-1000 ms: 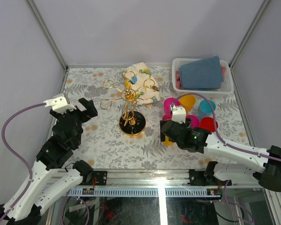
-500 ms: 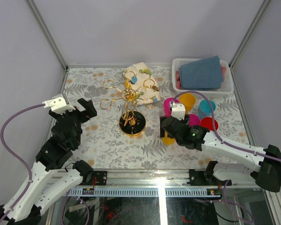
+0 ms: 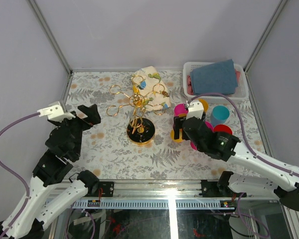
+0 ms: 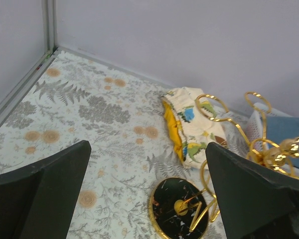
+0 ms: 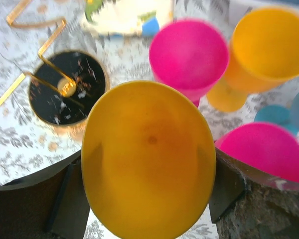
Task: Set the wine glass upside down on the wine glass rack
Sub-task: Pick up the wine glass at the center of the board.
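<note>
My right gripper (image 3: 181, 127) is shut on a yellow wine glass (image 3: 176, 136) and holds it just right of the wine glass rack. In the right wrist view the glass's bowl (image 5: 149, 139) fills the space between both fingers of the gripper (image 5: 148, 199). The gold wire rack (image 3: 135, 101) stands on its round black gold-rimmed base (image 3: 141, 132) mid-table. The base also shows in the left wrist view (image 4: 181, 209) and the right wrist view (image 5: 68, 93). My left gripper (image 3: 87, 115) is open and empty, left of the rack.
Several plastic wine glasses stand behind my right gripper: pink (image 3: 180, 110), yellow (image 3: 201, 106), blue (image 3: 220, 115), red (image 3: 222, 132). A white basket (image 3: 190, 66) with blue cloths sits at the back right. A patterned cloth (image 3: 151, 80) lies behind the rack.
My right gripper has lifted the yellow glass and carried it a little farther from the near edge. My left arm has risen slightly.
</note>
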